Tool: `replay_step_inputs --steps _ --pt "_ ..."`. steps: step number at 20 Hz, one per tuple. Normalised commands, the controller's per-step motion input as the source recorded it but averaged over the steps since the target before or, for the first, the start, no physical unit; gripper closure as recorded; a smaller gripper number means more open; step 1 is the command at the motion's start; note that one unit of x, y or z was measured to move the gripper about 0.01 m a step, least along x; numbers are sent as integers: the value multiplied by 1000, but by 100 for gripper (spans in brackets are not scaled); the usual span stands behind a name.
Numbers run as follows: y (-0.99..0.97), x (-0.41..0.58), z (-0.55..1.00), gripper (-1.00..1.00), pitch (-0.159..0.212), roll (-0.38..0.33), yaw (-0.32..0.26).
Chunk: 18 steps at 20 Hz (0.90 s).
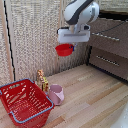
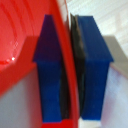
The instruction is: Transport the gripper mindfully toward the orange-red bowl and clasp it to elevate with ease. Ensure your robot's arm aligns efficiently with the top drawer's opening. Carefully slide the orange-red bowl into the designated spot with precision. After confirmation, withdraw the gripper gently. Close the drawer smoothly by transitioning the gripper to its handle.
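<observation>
Pale wooden flooring lies well below the gripper [image 1: 67, 44], whose blue fingertips [image 2: 49, 70] pinch the rim of the orange-red bowl [image 1: 64, 49] held aloft; I judge the carry underway, next aligning with the top drawer [image 1: 111, 33].

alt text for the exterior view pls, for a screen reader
A white robot arm holds a small orange-red bowl in the air, gripper shut on its rim, beside two wooden drawers. Below on the wood floor sit a red mesh basket and a pink mug.
</observation>
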Motion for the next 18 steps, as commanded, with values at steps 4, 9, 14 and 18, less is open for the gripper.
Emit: replay_step_inputs --steps 4,9,14,18 --pt "-96 114 926 100 96 -33 -102" --pt "-291 188 817 100 100 -8 -216" --pt "-367 206 898 100 113 0 -248" --pt "-383 159 986 100 116 0 -220"
